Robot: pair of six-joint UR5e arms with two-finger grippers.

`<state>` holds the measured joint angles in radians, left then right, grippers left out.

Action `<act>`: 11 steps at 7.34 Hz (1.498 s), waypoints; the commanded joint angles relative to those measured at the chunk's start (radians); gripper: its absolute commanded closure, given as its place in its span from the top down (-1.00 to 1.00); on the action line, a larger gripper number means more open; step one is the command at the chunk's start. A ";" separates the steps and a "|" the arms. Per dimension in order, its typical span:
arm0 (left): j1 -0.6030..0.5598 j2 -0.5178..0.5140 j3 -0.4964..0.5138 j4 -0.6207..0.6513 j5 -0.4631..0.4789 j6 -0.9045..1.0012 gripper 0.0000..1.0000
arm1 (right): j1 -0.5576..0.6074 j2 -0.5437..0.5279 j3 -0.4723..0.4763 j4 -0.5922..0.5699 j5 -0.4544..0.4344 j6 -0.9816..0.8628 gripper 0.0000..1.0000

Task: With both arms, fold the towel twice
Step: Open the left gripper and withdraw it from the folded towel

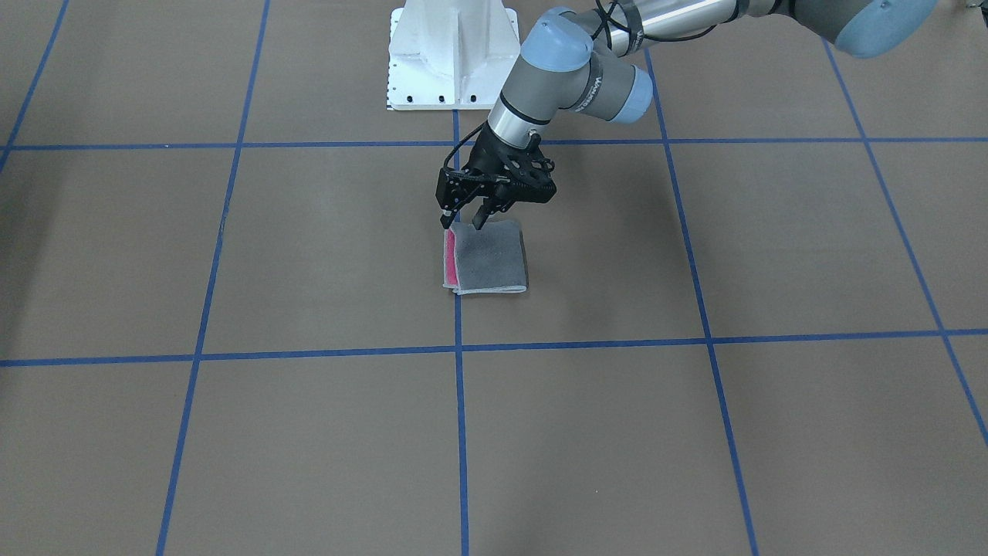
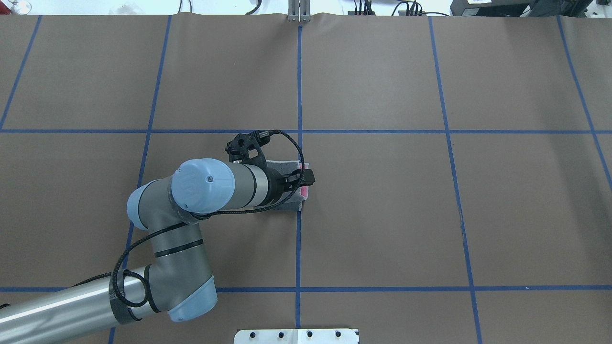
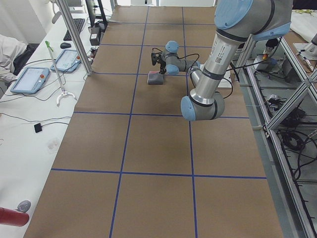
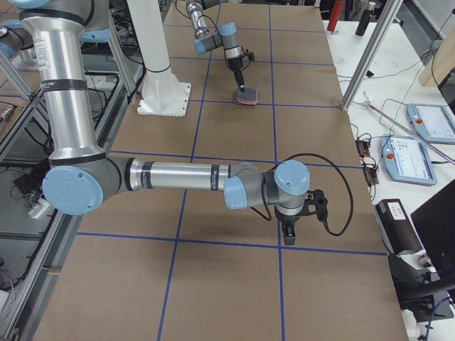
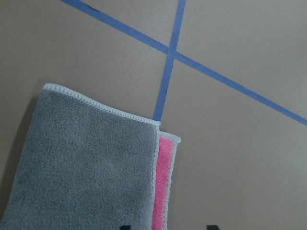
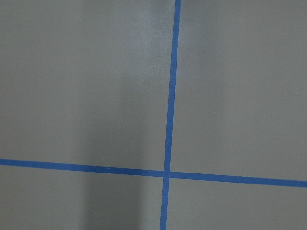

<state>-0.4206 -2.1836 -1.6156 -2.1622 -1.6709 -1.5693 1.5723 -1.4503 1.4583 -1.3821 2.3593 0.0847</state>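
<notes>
At the middle of the table (image 1: 772, 432), across the central strip of blue tape (image 1: 460, 401), the towel (image 1: 490, 259) lies as a small thick packet: dark grey face up, a narrow pink strip along one side, borders stacked at a corner. We judge from that stack that both folds are made, though not squarely, since the upper layer stops short of the one beneath. Little seems left to do — lift away, perhaps nudge the edges true. The left gripper (image 1: 463, 223) hangs just over the packet's edge nearest the robot with its fingers apart. The left wrist view shows nothing between their tips, so we take it as free of the cloth; whether a tip brushes the pile we cannot say. The right gripper (image 4: 288, 233) shows only in the right side view, low over the paper beside a tape crossing and well apart from the towel, and we cannot tell whether its fingers are apart or together. As for room, bare brown paper surrounds the towel on every side we can see. The white pedestal (image 1: 453, 54) stands well apart toward the robot, and the table's edges and the white bench (image 3: 29, 134) on the operators' side are far off. Straight up looks the safest way out — a sideways drag could catch the loose top layer.
</notes>
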 commanded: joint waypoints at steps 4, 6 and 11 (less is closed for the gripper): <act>-0.218 0.198 -0.286 0.414 -0.195 0.459 1.00 | 0.000 -0.071 -0.010 0.000 -0.002 0.000 1.00; -0.393 0.354 -0.401 0.551 -0.277 0.811 1.00 | 0.000 -0.100 -0.010 0.000 -0.003 -0.002 1.00; -0.994 0.686 -0.229 0.539 -0.634 1.614 1.00 | 0.000 -0.105 -0.009 0.002 -0.005 -0.002 1.00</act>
<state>-1.2826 -1.5612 -1.9234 -1.6167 -2.2083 -0.1165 1.5723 -1.5563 1.4495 -1.3808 2.3559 0.0830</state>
